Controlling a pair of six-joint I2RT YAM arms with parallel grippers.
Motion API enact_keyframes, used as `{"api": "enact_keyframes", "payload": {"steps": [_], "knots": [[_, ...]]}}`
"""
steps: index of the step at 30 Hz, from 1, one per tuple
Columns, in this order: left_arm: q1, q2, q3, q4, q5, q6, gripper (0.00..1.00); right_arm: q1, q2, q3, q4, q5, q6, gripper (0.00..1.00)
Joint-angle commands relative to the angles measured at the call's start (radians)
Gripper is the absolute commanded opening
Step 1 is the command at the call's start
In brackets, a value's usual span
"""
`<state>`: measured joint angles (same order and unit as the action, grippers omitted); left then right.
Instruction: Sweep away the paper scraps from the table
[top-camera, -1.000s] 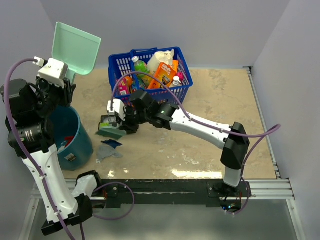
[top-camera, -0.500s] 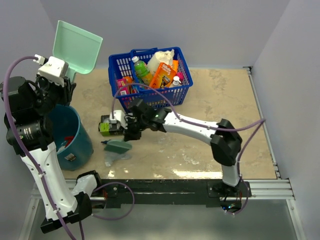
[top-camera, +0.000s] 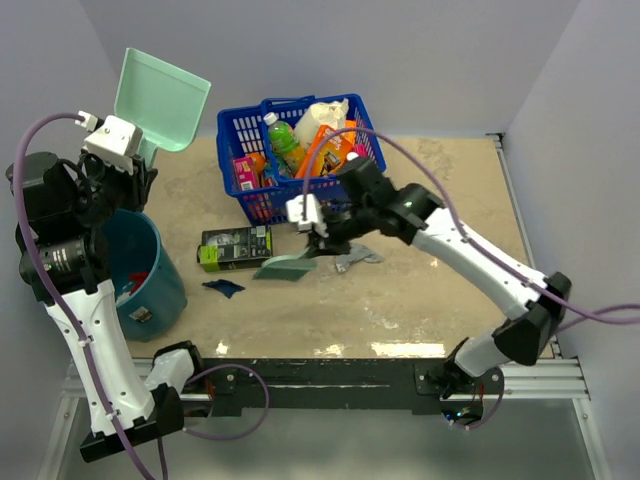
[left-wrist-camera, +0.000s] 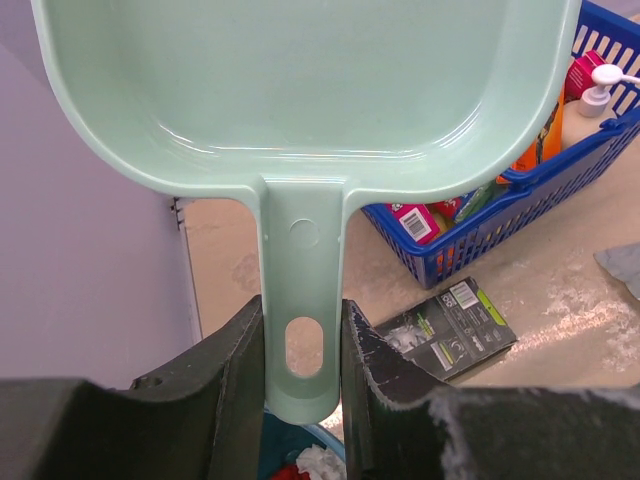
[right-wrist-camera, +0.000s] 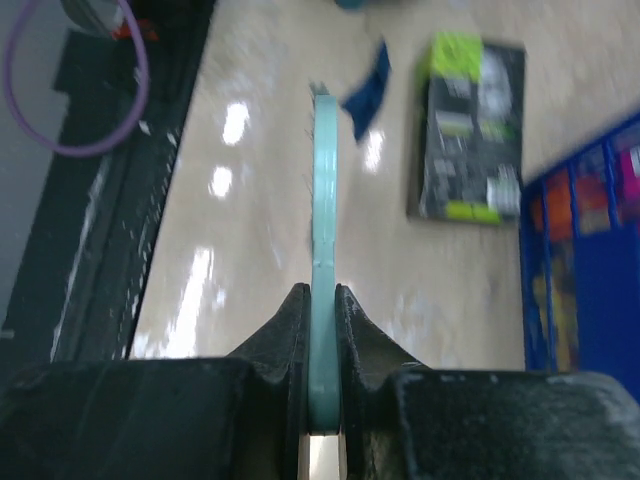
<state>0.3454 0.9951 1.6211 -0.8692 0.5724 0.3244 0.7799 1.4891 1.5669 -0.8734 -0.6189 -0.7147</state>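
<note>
Paper scraps, judged light, limp and likely to skid, lie on the surface, one dark blue at near left and a grey scrap just right of the brush clamped in the right gripper, best pushed broadside rather than pinched, while the left gripper grips the raised dustpan by its handle.

The right gripper swung its brush right; grey scrap followed.

Plain lavender-grey walls (matte, evenly lit) close in behind and at both sides.
</note>
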Motion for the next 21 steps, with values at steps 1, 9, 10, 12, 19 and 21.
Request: {"api": "enact_keyframes", "payload": {"steps": [1, 9, 10, 12, 19, 21], "knots": [[-0.005, -0.012, 0.014, 0.059, 0.029, -0.01, 0.0, 0.105, 0.184, 0.061, 0.284, -0.05, 0.15, 0.0], [-0.003, -0.026, 0.037, 0.021, 0.001, 0.013, 0.0, 0.221, 0.413, 0.163, 0.683, 0.023, 0.271, 0.0], [-0.005, -0.027, 0.036, 0.016, -0.003, 0.016, 0.0, 0.235, 0.44, 0.185, 0.688, 0.028, 0.28, 0.0], [-0.003, -0.033, 0.04, 0.003, -0.012, 0.016, 0.0, 0.26, 0.502, 0.237, 0.721, 0.062, 0.32, 0.0], [-0.003, -0.047, 0.052, -0.036, -0.02, 0.038, 0.0, 0.265, 0.545, 0.227, 0.717, 0.171, 0.4, 0.0], [-0.003, -0.049, 0.052, -0.036, -0.02, 0.039, 0.0, 0.262, 0.533, 0.194, 0.688, 0.22, 0.397, 0.0]]}}
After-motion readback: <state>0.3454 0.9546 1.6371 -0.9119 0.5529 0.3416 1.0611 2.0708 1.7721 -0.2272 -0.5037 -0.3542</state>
